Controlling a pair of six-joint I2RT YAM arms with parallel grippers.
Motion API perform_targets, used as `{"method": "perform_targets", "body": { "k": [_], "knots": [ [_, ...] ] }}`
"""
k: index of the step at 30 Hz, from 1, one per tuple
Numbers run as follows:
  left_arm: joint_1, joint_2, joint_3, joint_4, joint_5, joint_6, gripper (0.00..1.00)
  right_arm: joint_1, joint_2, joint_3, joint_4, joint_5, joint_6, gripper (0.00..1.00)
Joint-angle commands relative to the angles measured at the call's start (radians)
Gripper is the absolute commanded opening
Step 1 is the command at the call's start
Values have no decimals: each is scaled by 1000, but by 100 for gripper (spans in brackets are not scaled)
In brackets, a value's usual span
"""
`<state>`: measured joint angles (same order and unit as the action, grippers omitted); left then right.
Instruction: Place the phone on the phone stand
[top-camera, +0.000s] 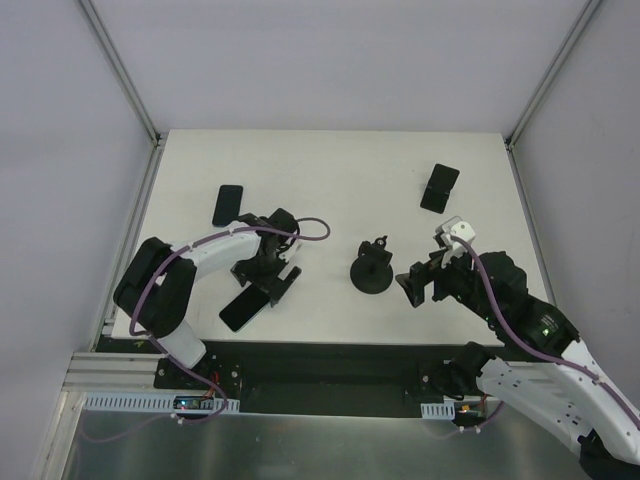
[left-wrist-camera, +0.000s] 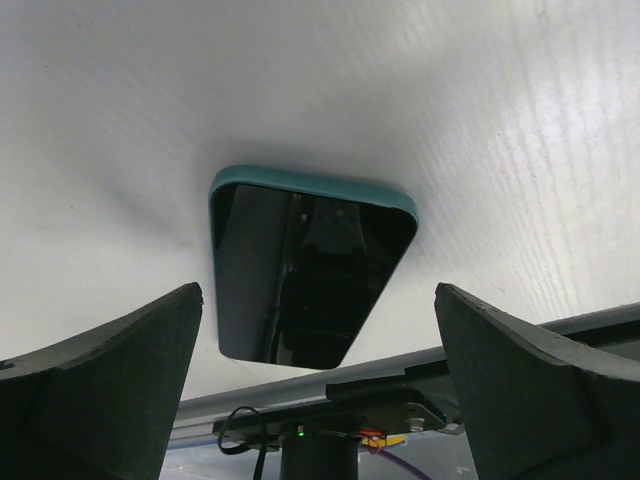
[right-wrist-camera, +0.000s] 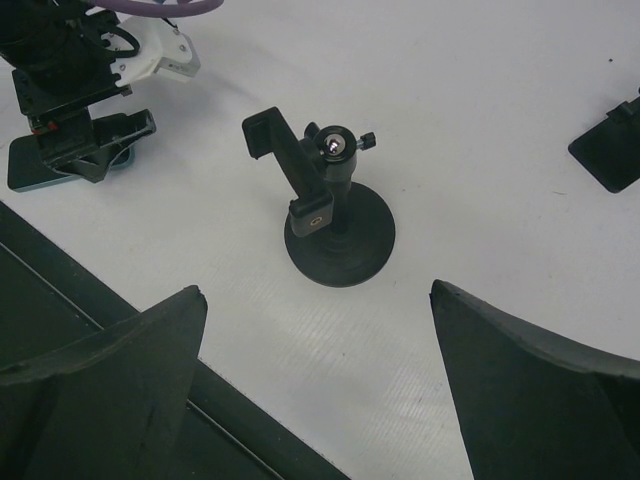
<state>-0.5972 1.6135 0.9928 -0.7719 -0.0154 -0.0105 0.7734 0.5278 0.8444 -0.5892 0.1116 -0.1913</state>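
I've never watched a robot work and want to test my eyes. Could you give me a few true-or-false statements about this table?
1. The left fingers hold the phone up off the table. False: it lies flat on the table, and the fingers are open and not touching it.
2. A second phone lies farther back on the left. True.
3. The right fingers are shut on the round-based holder. False: they are open and apart from it.
4. The phone stand sits toward the back right of the table. True.
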Motion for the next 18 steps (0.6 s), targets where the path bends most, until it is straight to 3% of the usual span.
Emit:
{"method": "perform_targets", "body": {
  "k": [1,4,9,13,14,18],
  "knots": [
    [-4,58,38,-38,-89,26,99,3,-9,-13,40,-23,12,96],
    [-4,109,58,-35,-95,40,99,3,-14,-11,37,-23,13,96],
    [-4,175,81,-30,14,73,99,4,-14,-11,35,-21,16,96],
    [-3,184,87,-32,34,80,84,3,-12,-16,35,-17,24,96],
    [-3,187,87,-30,34,80,75,4,-12,-19,35,-15,27,96],
    [-3,212,93,-36,48,83,58,4,-3,-16,35,-20,33,96]
  ]
}}
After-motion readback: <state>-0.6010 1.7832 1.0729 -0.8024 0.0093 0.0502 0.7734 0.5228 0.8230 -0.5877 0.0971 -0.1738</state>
